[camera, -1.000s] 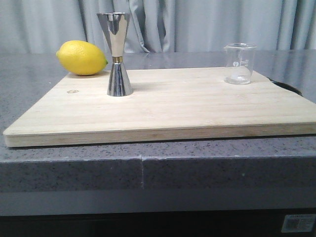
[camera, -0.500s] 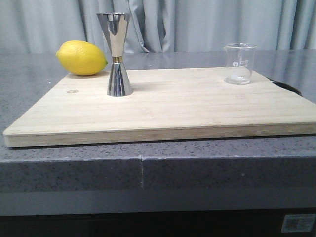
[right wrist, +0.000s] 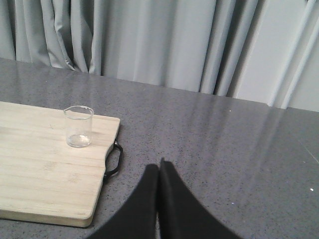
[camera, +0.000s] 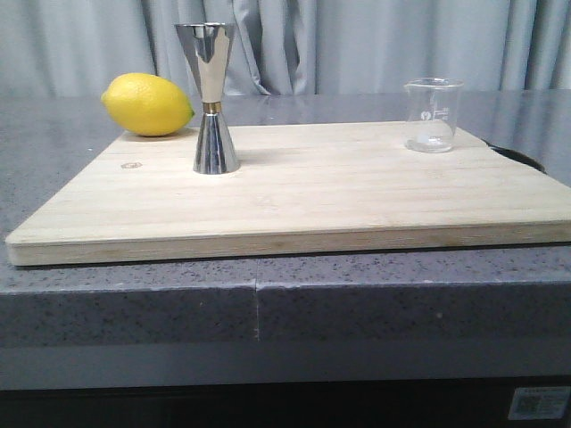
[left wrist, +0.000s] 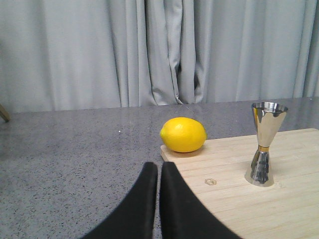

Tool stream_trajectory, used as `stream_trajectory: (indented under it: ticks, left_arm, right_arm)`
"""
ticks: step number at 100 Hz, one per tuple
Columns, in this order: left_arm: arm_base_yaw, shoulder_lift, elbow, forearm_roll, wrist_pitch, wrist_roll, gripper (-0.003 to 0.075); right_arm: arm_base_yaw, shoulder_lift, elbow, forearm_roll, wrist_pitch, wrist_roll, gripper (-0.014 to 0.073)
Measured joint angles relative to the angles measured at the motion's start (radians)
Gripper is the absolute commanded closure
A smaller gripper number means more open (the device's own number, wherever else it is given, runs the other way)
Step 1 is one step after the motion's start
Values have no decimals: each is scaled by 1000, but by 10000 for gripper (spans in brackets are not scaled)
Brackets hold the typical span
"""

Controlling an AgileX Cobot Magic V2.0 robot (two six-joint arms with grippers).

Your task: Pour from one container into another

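On the table (camera: 71,192) lies a board (camera: 312,192). The jigger (camera: 211,98) stands on its left part, the beaker (camera: 433,114) at its far right corner. The lemon (camera: 147,104) lies on the far left corner.

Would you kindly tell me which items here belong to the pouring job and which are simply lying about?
Part of the job:
glass beaker
steel jigger

Just lying about:
lemon
wooden cutting board

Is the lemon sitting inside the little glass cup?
No, the lemon lies at the board's far left corner beside the steel jigger, far from the glass beaker on the right.
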Motion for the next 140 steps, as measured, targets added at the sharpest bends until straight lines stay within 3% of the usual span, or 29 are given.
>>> stream_trajectory:
  ticks: [73,82,102,114,125,140]
  left_arm:
    - [0,-4,0,72,-31,-8,739]
    - [0,-17,0,216,-43,-158,739]
    - [0,-37,0,755,-64,-777,739]
    - [0,-39,16,1020,-142,-1058,739]
    - [-10,-47,66,1155,-250,-1204,739]
    - [-27,-85,181,1201,-392,-1265,739]
  right_arm:
    - [0,0,0,0,0,0,652]
    - [0,0,0,0,0,0,652]
    - [0,0,0,0,0,0,652]
    - [0,0,0,0,0,0,652]
    - [0,0,0,0,0,0,652]
    - [0,0,0,0,0,0,652]
